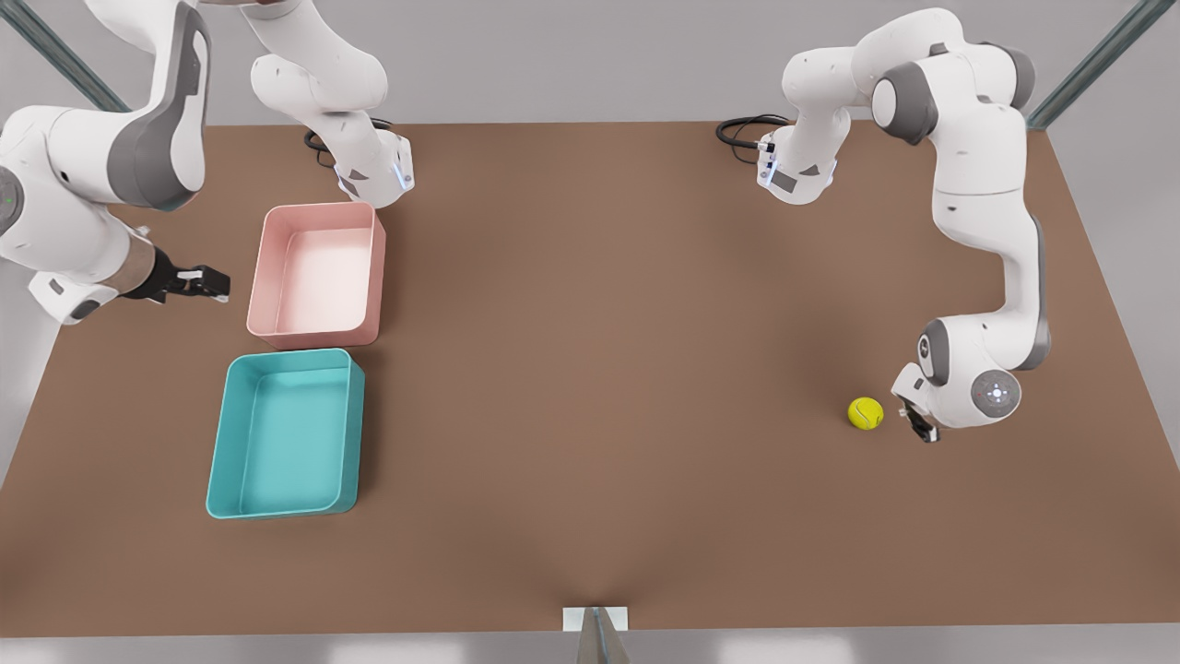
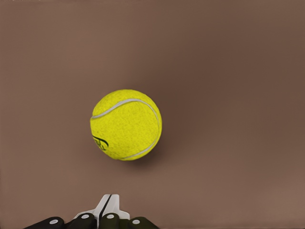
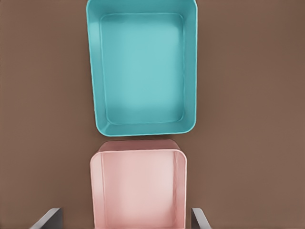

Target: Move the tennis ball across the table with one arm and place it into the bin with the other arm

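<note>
The yellow-green tennis ball (image 1: 865,412) (image 2: 126,124) rests on the brown table (image 1: 590,369) near the front view's right side. My left gripper (image 1: 915,422) (image 2: 106,207) hovers low just beside it, on the side toward the front view's right, fingers shut with nothing between them. The teal bin (image 1: 288,433) (image 3: 142,67) lies empty at the front view's left. My right gripper (image 1: 205,282) hangs over the table left of the pink tray, and its fingers (image 3: 47,217) stand wide apart, open.
A pale pink tray (image 1: 318,275) (image 3: 138,188), empty, sits directly behind the teal bin, almost touching it. Both arm bases and black cables (image 1: 742,129) stand along the table's far edge. A wide stretch of bare tabletop separates ball and bins.
</note>
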Robot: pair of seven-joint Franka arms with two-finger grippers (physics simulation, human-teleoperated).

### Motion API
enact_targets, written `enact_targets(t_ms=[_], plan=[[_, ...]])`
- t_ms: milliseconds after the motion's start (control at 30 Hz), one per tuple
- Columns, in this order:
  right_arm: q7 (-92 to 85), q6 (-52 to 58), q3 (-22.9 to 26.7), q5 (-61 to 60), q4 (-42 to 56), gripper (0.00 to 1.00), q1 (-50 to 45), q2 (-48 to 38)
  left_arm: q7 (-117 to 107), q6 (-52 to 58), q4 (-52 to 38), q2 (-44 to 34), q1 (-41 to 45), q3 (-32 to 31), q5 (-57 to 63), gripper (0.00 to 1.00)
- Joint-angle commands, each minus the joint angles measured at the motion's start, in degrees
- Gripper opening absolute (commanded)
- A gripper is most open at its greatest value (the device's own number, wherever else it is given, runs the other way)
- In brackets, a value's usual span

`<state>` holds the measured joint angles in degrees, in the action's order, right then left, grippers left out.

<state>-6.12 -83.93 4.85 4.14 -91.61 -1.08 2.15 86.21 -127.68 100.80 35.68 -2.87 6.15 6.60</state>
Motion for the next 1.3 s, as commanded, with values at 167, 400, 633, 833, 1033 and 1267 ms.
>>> enact_targets(t_ms=[167,400,633,833,1033,1267], plan=[[0.14,0.08,-0.19,-0.01,-0.06,1.00,-0.76,0.13,11.36,-2.14,-0.16,0.71,0.50,0.01,-0.19,0.21],[0.14,0.08,-0.19,-0.01,0.02,1.00,-0.94,0.48,7.40,-1.26,0.28,1.59,1.38,0.09,-0.01,0.21],[0.14,0.08,-0.19,-0.19,0.20,1.00,-0.94,0.83,-5.84,-1.35,-0.16,1.59,10.50,1.23,-0.27,0.21],[-0.04,-0.01,-0.28,-0.10,0.38,1.00,-1.03,1.19,-72.58,7.16,-3.94,-1.92,23.54,-1.66,-17.94,0.21],[-0.30,0.00,-0.28,-0.19,0.55,1.00,-0.94,1.19,-119.08,49.61,-19.14,-23.46,19.48,1.15,-6.87,1.00],[0.84,-0.80,-0.28,-4.75,2.57,1.00,-2.52,6.27,-108.80,59.30,-25.21,-21.97,18.61,0.97,-7.22,1.00]])
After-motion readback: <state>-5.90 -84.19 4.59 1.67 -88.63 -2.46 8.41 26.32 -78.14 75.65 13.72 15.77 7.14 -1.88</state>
